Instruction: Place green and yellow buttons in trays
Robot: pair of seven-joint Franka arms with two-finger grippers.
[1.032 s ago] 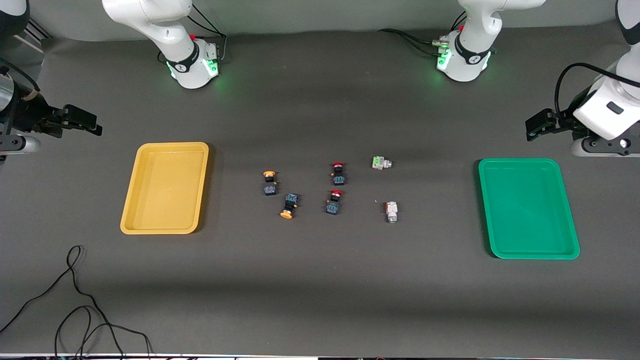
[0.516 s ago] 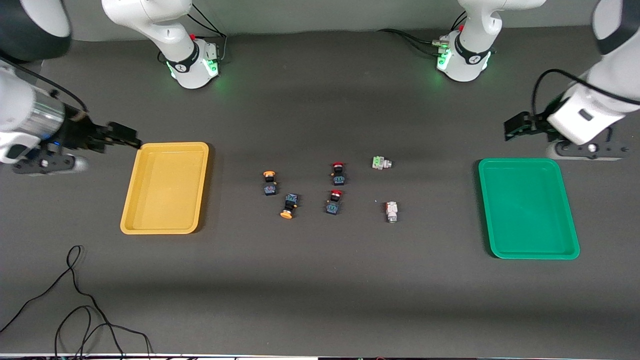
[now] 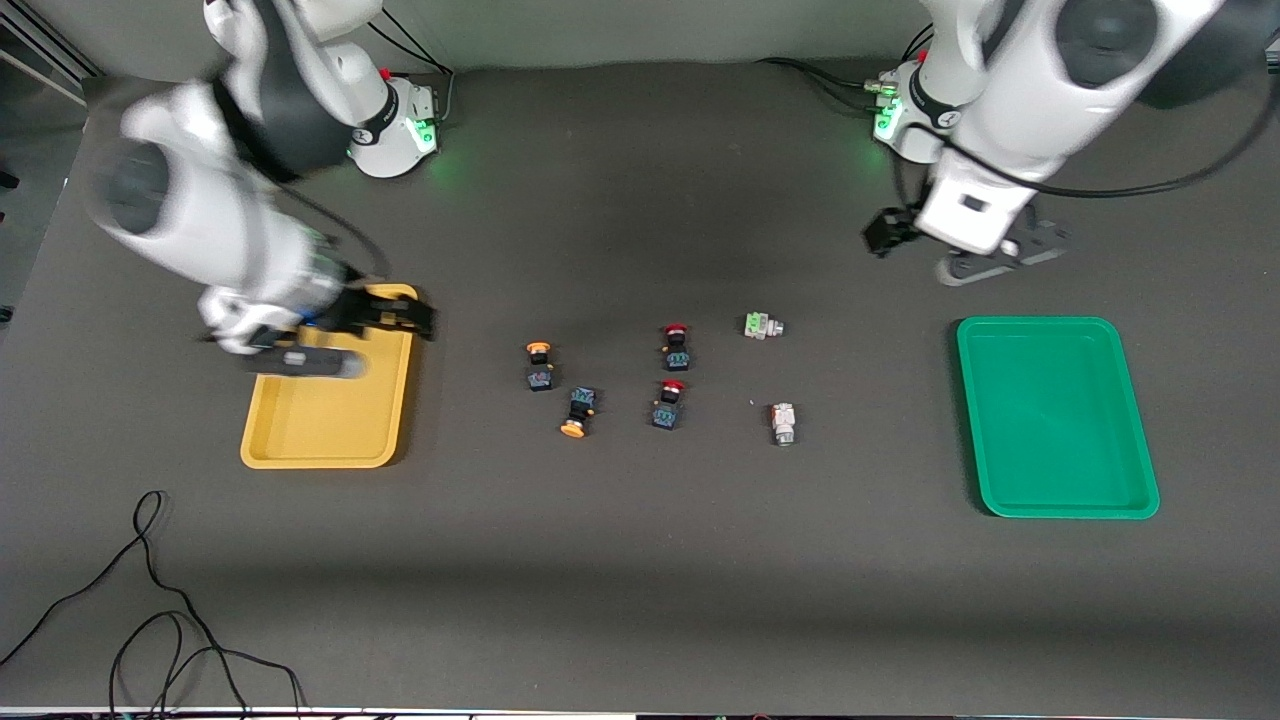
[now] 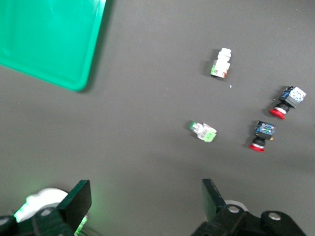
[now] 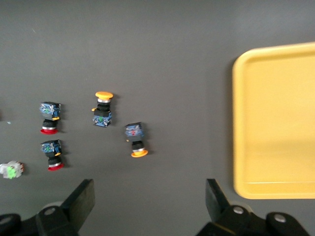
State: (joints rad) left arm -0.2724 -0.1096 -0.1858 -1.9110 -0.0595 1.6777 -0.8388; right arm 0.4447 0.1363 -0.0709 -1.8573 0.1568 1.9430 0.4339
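Note:
Two yellow buttons [image 3: 539, 364] [image 3: 579, 411] with orange-yellow caps lie mid-table beside the yellow tray [image 3: 330, 425]. Two silvery-white green buttons [image 3: 763, 325] [image 3: 782, 423] lie toward the green tray [image 3: 1055, 415]. My right gripper [image 3: 420, 321] hangs open and empty over the yellow tray's corner; its wrist view shows the yellow buttons [image 5: 102, 108] [image 5: 135, 139] past the right gripper [image 5: 147, 196]. My left gripper [image 3: 880, 237] hangs open and empty over bare table between the green tray and its base. Past the left gripper [image 4: 145, 199] lie the green buttons [image 4: 204, 132] [image 4: 222, 64].
Two red-capped switches [image 3: 677, 346] [image 3: 668, 404] lie between the yellow and the green buttons. A black cable [image 3: 150, 600] loops on the table near the front camera at the right arm's end. The mat is dark grey.
Both arms have swung in from the table's ends toward the middle. The right gripper is now over the yellow tray's corner. Nothing on the table has moved.

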